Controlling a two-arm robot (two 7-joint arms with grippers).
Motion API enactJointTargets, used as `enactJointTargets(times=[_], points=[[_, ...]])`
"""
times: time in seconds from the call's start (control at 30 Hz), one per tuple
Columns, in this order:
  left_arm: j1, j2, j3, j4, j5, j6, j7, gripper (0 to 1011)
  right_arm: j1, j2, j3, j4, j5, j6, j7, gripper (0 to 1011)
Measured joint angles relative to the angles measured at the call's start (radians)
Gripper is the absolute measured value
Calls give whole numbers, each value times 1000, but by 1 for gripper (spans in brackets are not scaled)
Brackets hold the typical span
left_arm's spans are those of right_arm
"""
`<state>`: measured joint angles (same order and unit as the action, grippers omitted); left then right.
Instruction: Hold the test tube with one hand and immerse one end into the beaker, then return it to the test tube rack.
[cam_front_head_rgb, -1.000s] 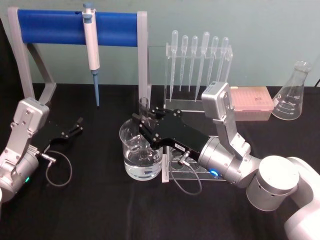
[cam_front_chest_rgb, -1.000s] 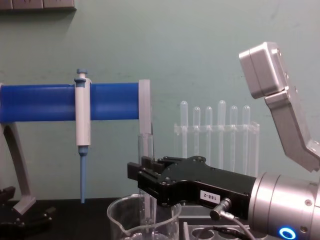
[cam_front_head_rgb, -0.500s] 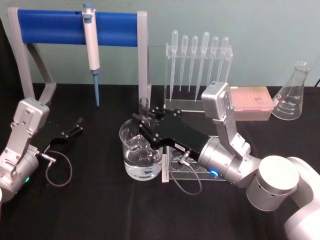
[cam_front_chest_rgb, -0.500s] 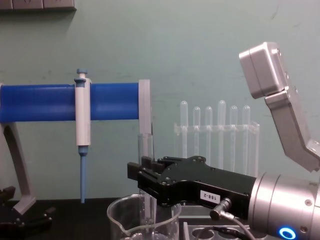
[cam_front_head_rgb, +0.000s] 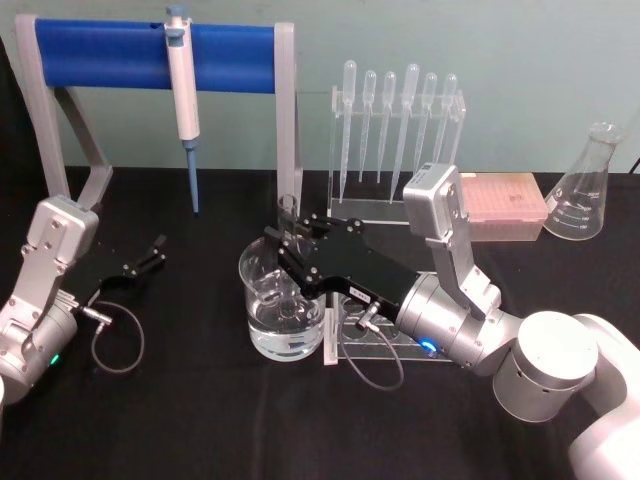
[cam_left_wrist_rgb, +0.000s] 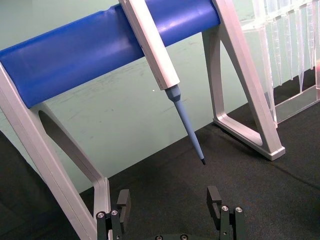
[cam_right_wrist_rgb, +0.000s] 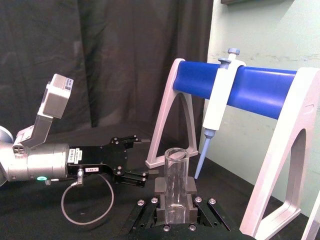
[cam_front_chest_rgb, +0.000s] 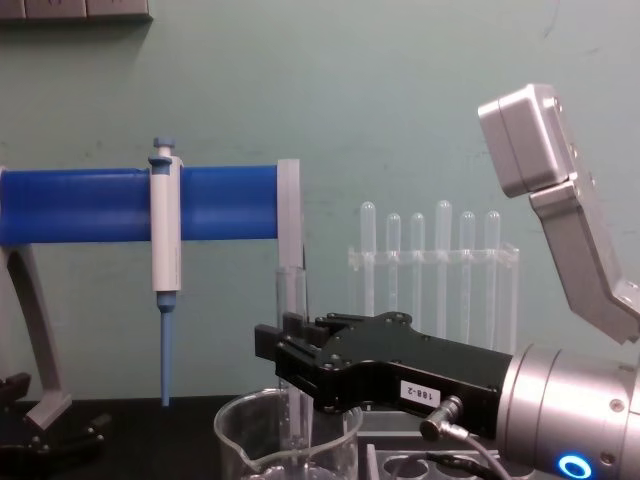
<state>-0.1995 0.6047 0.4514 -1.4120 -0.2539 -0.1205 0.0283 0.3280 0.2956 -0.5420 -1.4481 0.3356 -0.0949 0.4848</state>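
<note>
Reaching over the beaker (cam_front_head_rgb: 262, 330), right tool (cam_front_head_rgb: 287, 240) clamps the upright test tube (cam_front_head_rgb: 288, 215); left tool (cam_front_head_rgb: 157, 250) rests open.

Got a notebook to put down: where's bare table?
Bare: the front strip of table before the beaker, and the patch between beaker and left gripper. Crowded: the middle, where the right gripper holds the tube in the beaker by the rack.

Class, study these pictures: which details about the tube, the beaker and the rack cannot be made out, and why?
Test tube lower end: the chest view's bottom edge cuts the beaker, and in the head view it shows only through the beaker glass, so its depth is unclear.
Rack: its holes lie mostly under the right gripper in the head view.
Flask markings: too small, head view.
</note>
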Motion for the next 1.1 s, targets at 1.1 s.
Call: enactJointTargets(times=[1.1], points=[[0, 0, 0, 0, 0, 0, 0, 1000, 0, 0, 0, 0, 0, 0, 0, 235]])
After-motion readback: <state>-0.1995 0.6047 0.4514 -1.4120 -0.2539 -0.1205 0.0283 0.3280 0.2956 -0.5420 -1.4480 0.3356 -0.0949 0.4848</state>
